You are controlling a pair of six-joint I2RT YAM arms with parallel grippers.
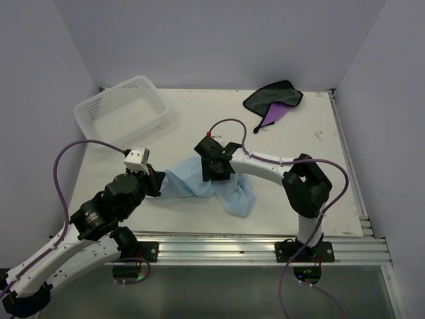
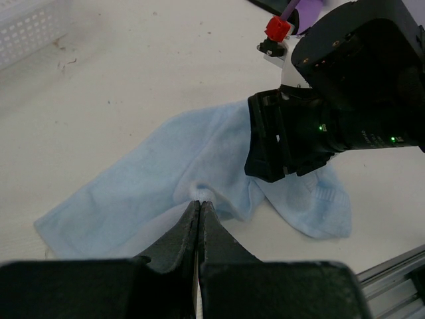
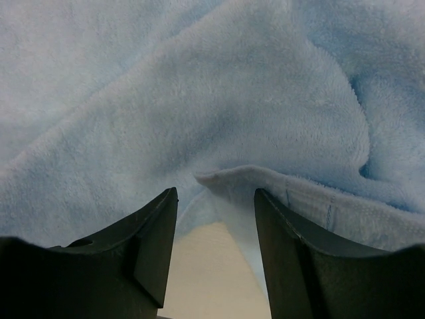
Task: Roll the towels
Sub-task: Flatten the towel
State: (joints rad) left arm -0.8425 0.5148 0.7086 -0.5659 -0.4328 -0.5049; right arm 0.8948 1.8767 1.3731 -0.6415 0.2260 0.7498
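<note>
Item one, light blue towel (image 1: 214, 190): I see it lying crumpled on the table (image 1: 199, 119), near the near edge and about midway across, between my two arms. It is spread in loose folds, not rolled. One end trails left and the other bunches to the right.

Item two, purple towel with a dark face (image 1: 273, 100): it lies at the far right of the table, folded loosely, dark side mostly up with a purple corner showing. It is well apart from both arms.

Item three, left gripper (image 2: 199, 207): fingers pressed fully together, tips held well above the blue cloth's left part. I cannot tell whether any cloth is caught between them.

Item four, right gripper (image 3: 216, 199): jaws standing apart, pointed down over the middle of the blue towel. A hemmed edge of the cloth lies in the gap and bare table shows below it. Nothing is gripped.

Item five, white lattice basket (image 1: 123, 109): it sits at the far left corner, apart from both towels.
</note>
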